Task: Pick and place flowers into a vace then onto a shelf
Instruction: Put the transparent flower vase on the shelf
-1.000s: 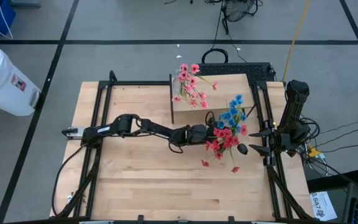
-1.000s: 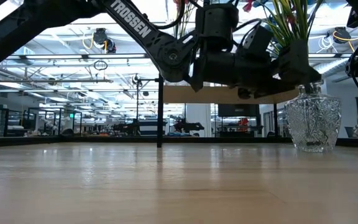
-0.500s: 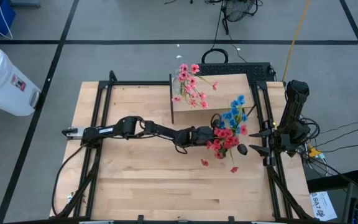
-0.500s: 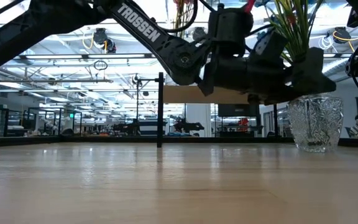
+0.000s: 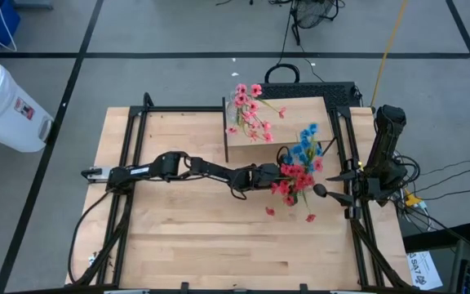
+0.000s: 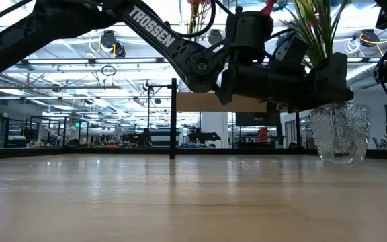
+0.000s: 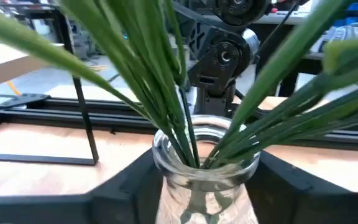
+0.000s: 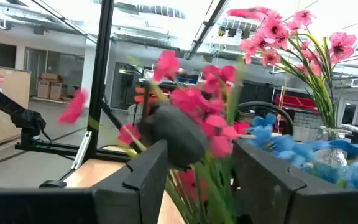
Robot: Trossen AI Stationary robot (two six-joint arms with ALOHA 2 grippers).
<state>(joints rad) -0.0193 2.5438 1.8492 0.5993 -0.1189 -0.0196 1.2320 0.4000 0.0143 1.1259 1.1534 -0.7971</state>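
A cut-glass vase [image 6: 340,134] stands on the table near its right side, just in front of the shelf [image 5: 288,114]. It holds the flowers [image 5: 299,167], red and blue sprays whose green stems [image 7: 185,93] fan out of the neck. My left gripper [image 5: 280,175] reaches across from the table's left and is shut on the vase. My right gripper [image 5: 337,184] hangs open just right of the bouquet, blossoms [image 8: 197,106] filling its view. A second bunch of pink flowers [image 5: 249,113] stands on the shelf's left end. My left gripper [image 7: 207,186] holds the vase by its narrow neck [image 7: 207,155], just under the rim, one finger [image 7: 135,183] on each side of the glass. The fingers come in level from the table's left. The vase stays upright with its base [image 6: 340,160] at table height.
The shelf's board [image 6: 240,102] sits on thin black legs [image 6: 173,121] right behind the vase, above my left gripper's height. Black frame rails [image 5: 133,163] run along the table's left and right sides. Bare wood [image 5: 219,237] lies toward the near edge.
My left gripper has reached toward the table's right, up to the vase, until its fingers stand round the neck. In the last half second the bouquet has shifted slightly toward the far edge.
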